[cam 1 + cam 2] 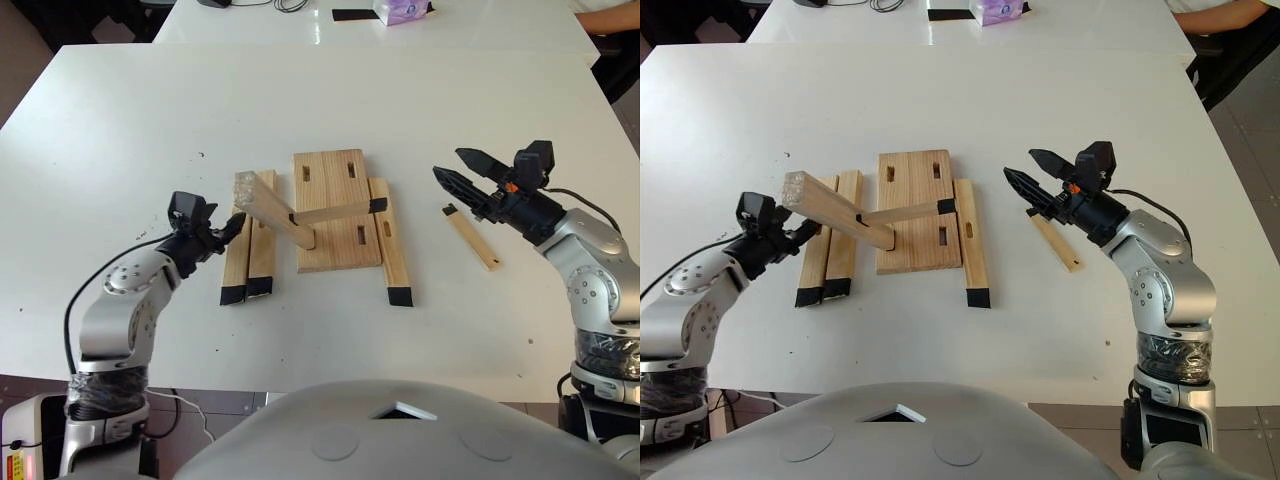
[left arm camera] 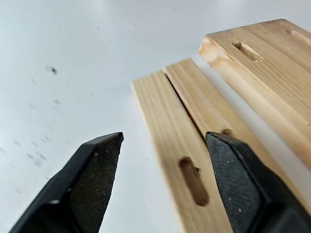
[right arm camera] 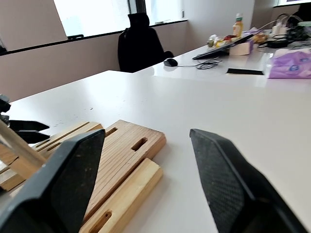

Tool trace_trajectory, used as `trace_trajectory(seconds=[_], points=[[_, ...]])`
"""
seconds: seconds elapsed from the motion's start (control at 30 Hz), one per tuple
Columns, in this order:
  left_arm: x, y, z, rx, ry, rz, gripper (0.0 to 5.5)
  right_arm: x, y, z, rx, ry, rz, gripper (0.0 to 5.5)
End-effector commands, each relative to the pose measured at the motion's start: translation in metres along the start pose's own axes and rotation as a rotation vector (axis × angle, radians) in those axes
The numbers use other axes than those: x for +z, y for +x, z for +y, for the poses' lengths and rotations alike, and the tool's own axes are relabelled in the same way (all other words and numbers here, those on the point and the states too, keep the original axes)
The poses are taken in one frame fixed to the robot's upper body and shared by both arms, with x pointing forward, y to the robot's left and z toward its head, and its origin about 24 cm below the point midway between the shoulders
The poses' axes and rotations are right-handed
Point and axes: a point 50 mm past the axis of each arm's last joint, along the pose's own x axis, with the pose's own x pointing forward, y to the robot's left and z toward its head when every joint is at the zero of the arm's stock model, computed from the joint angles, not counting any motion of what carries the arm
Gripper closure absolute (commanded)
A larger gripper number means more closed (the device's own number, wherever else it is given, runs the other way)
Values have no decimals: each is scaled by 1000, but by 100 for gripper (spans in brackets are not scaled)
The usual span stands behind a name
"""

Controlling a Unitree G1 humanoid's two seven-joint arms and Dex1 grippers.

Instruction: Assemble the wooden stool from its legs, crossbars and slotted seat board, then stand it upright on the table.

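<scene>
Wooden stool parts, partly assembled, on white tabletop (image 1: 150, 120).

1. Left hand (image 1: 236, 226): low at the left edge of the parts, fingers spread apart, holding nothing. One finger is over bare tabletop, the other over the lying legs.
2. Pair of legs (image 1: 250, 250): flat, side by side and touching, black caps at the near ends, just left of the seat board.
3. Tilted leg (image 1: 272, 208): lower end on the seat board's left part, upper end leaning out over the pair. It sits in a slot.
4. Seat board (image 1: 335, 185): flat at the centre, slots facing up.
5. Crossbar (image 1: 335, 211): across the board, from the tilted leg to the right edge.
6. Fourth leg (image 1: 392, 245): flat along the board's right edge, black cap at the near end.
7. Short crossbar (image 1: 472, 238): flat, apart to the right.
8. Right hand (image 1: 447, 163): raised near the short crossbar, fingers wide apart, holding nothing.
</scene>
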Motion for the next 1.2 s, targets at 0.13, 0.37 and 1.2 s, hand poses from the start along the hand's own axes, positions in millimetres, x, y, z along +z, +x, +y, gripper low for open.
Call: trace_trajectory(seconds=[0.13,0.37,1.2], points=[[-12,-6,-18,55,-17,87,234,-1,-5,5,-5,37,25,231],[-21,-11,-22,71,-12,163,234,-1,-8,8,-15,54,29,231],[-19,-25,4,27,77,449,281,-32,-15,45,-181,176,-70,231]])
